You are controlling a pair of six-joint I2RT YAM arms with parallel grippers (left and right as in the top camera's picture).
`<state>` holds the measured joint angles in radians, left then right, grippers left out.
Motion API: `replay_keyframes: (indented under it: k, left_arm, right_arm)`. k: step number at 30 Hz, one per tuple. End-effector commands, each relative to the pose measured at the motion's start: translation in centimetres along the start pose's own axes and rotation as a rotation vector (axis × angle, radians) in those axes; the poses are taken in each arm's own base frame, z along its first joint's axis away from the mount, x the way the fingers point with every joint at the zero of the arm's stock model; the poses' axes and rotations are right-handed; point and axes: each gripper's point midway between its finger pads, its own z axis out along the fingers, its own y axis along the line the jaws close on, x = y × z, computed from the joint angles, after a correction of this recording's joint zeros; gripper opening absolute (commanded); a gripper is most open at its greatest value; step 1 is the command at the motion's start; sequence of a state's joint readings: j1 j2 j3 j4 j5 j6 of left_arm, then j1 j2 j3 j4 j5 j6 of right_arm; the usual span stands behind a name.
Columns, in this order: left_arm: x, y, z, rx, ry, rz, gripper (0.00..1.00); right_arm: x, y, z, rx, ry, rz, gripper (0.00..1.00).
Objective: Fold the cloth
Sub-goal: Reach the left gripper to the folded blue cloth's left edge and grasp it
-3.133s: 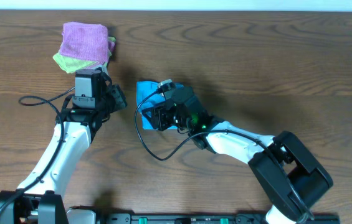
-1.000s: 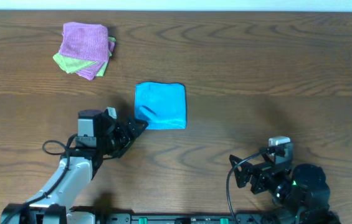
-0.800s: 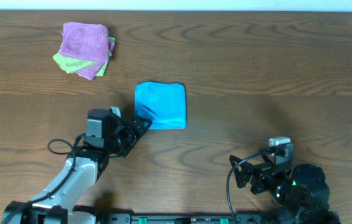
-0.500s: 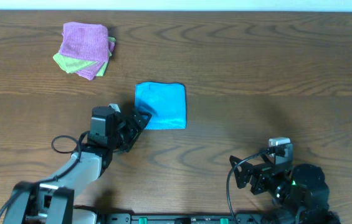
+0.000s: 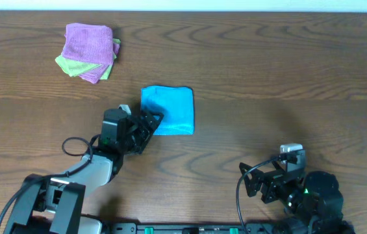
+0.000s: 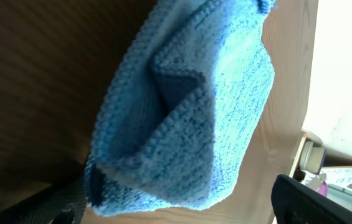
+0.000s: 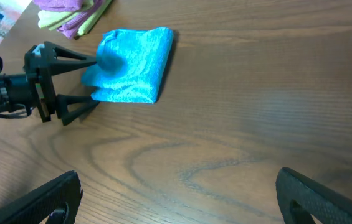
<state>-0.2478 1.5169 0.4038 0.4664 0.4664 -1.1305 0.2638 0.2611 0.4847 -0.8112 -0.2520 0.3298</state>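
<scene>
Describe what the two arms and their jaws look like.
The left arm has glossy white links and a black wrist block; its jaws are black, skeletal triangular frames. The right arm shows rounded black housings, a small green light and a pale boxy camera module. Thin black wiring loops off each: the left cable and the right cable.

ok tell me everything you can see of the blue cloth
The bright sky-blue microfibre cloth lies folded into a rough rectangle near the middle of the brown wooden table. Its pile looks nubbly, with stitched edges; the left wrist view shows stacked layers and a loose gaping pleat. The left end effector, jaws open, sits at its near-left corner; whether it touches is unclear. Nothing else is on it.
</scene>
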Motion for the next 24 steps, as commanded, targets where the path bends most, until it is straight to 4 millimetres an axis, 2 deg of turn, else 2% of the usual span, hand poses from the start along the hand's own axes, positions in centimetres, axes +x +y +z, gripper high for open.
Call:
replay_keyframes:
  k: [1,5,6,10,12,17,18,20,24]
  left_arm:
    - [0.0,2.8,0.7,-0.096,-0.036,-0.027,0.99]
    - [0.0,3.2,1.5,-0.098,-0.042,-0.018,1.0]
    - [0.0,3.4,1.7,-0.1,-0.041,-0.018,0.95]
    - [0.1,4.1,2.5,-0.105,-0.034,-0.017,0.86]
    - [0.1,4.6,2.8,-0.112,-0.03,-0.02,0.64]
    - [0.2,4.3,3.3,-0.086,-0.015,0.04,0.42]
    - [0.2,4.0,3.3,-0.072,-0.012,0.062,0.34]
    - [0.4,3.1,3.4,-0.03,0.003,0.102,0.08]
    - [0.5,0.7,3.5,0.052,0.037,0.135,0.06]
  right_arm:
    - [0.0,-0.4,0.0,0.017,-0.008,0.02,0.99]
    - [0.0,-0.4,0.0,0.018,-0.008,0.021,0.99]
    - [0.0,-0.4,0.0,0.018,-0.008,0.02,0.99]
    - [0.0,-0.4,0.0,0.018,-0.008,0.021,0.99]
    - [0.0,-0.4,0.0,0.018,-0.008,0.021,0.99]
    - [0.0,-0.4,0.0,0.018,-0.008,0.021,0.99]
    - [0.0,-0.4,0.0,0.018,-0.008,0.021,0.99]
    - [0.0,-0.4,0.0,0.018,-0.008,0.02,0.99]
    - [0.0,-0.4,0.0,0.017,-0.008,0.02,0.99]
